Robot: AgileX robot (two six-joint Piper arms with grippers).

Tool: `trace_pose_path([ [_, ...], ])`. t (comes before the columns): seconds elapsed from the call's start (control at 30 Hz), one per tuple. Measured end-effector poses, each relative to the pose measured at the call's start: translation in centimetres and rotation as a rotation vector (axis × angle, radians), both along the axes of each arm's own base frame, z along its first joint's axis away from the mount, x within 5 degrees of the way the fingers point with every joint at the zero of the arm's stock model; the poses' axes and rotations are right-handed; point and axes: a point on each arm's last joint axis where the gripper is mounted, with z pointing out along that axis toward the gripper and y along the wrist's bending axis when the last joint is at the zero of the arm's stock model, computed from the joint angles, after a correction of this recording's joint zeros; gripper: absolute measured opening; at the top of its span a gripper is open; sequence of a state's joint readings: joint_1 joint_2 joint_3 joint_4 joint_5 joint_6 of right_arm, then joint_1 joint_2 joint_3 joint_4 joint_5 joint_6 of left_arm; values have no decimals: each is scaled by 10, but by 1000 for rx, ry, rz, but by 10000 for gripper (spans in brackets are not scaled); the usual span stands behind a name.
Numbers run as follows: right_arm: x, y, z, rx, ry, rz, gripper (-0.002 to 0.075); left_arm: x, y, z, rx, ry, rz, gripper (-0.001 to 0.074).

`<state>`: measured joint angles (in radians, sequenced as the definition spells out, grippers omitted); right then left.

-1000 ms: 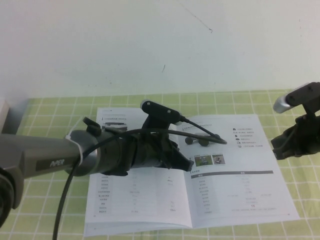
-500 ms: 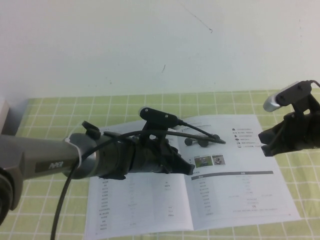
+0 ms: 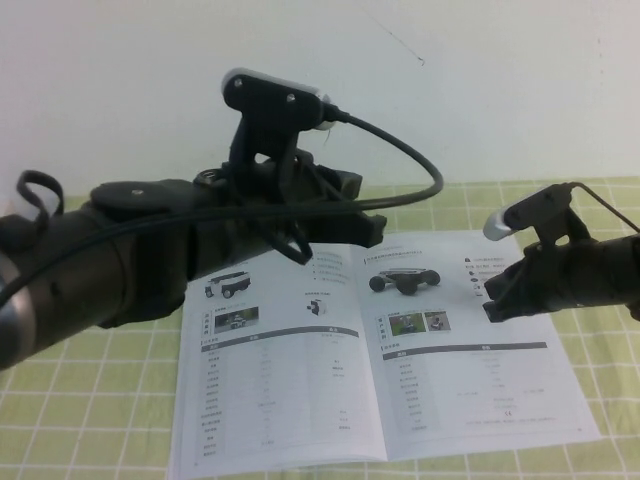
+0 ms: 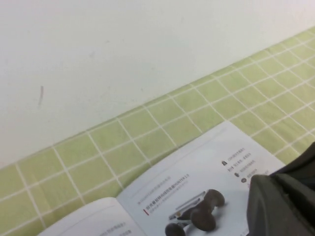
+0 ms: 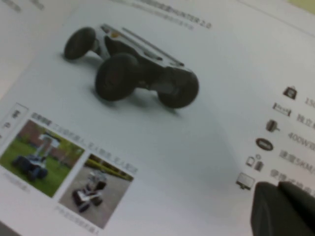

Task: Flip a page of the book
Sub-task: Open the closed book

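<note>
Over the right-hand page [image 3: 470, 340] of the open book [image 3: 300, 380], the right gripper [image 3: 495, 300] has its fingers clenched together with nothing between them; their dark tips [image 5: 283, 209] sit low above the small icon column near that page's outer edge, and whether they touch the paper cannot be told. Behind the tips the dark right arm runs off toward the robot's right, with a silver-capped camera [image 3: 525, 213] mounted above it.

The left gripper [image 3: 360, 225] is raised over the far edge of the left-hand page, at about the height of the base of the wall; its fingers are closed. Its wrist carries a black camera bracket [image 3: 270, 100] and a looping cable [image 3: 400, 160].

The book lies flat and open, spine toward the robot, showing a wheeled robot vehicle photo [image 5: 130, 64], two small pictures [image 5: 66, 169] and grey-headed tables. It rests on a green-and-white checked tablecloth [image 4: 147, 132], which meets a plain white wall [image 4: 123, 44] with a few faint marks.
</note>
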<state>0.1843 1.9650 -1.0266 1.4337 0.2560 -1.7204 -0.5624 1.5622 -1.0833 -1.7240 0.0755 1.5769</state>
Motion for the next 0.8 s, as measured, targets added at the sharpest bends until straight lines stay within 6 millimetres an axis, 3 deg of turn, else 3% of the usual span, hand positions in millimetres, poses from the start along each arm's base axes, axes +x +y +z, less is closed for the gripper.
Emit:
trace_pose_path([
  [0.13, -1, -3, -5, -16, 15, -40, -2, -10, 14, 6, 24, -21, 68, -4],
  [0.47, -29, -11, -17, -10, 116, -123, -2, -21, 26, -15, 72, 34, 112, -4],
  [0.63, -46, -18, -7, -29, 109, -161, -2, -22, 26, -15, 67, 36, 110, -4],
  [0.8, -48, -21, 20, -27, 23, -181, -2, -22, 24, -15, 59, 38, 92, -4],
])
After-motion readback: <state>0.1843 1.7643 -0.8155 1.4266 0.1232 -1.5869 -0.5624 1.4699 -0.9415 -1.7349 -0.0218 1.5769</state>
